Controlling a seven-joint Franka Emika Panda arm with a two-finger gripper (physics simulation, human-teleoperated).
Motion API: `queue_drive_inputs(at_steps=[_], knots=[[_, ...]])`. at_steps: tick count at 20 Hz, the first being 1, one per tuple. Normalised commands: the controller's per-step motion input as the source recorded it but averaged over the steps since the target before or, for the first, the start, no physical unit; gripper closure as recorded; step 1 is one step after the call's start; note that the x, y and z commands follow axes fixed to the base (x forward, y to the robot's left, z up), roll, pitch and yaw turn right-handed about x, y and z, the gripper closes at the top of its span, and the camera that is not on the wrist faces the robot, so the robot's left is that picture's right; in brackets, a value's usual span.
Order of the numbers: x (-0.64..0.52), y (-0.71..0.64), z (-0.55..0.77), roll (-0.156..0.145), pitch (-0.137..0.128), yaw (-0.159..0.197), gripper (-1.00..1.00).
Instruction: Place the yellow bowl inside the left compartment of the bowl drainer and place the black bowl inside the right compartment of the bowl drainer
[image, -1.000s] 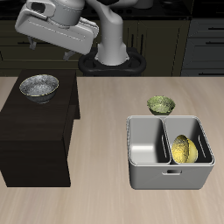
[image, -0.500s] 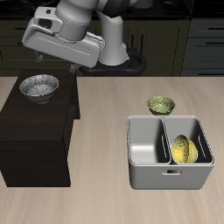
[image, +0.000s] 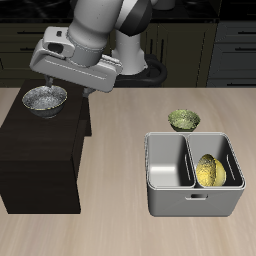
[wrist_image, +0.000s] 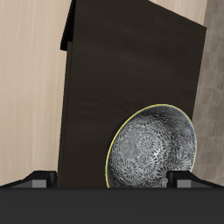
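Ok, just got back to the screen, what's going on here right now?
The yellow bowl already sits tilted in one compartment of the bowl drainer; the other compartment holds nothing. The arm is now over the black bowl, which rests on a dark cabinet. The gripper hangs just above the bowl with its fingertips apart, one over the bowl and the other out past its rim, not gripping it. An olive-green bowl stands on the table behind the drainer.
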Motion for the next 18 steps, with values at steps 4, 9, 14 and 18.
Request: queue_drive_inputs(at_steps=[4, 9, 14, 18], knots=[[0.03, -0.12, -0.26, -0.018, 0.042, -0.018, -1.0], [0.0, -0.1, -0.22, -0.026, 0.042, -0.041, -1.0], [0.02, 0.02, -0.29, 0.006, 0.038, -0.004, 1.0], [0.03, 0.05, -0.08, 0.011, 0.02, -0.021, 1.0]])
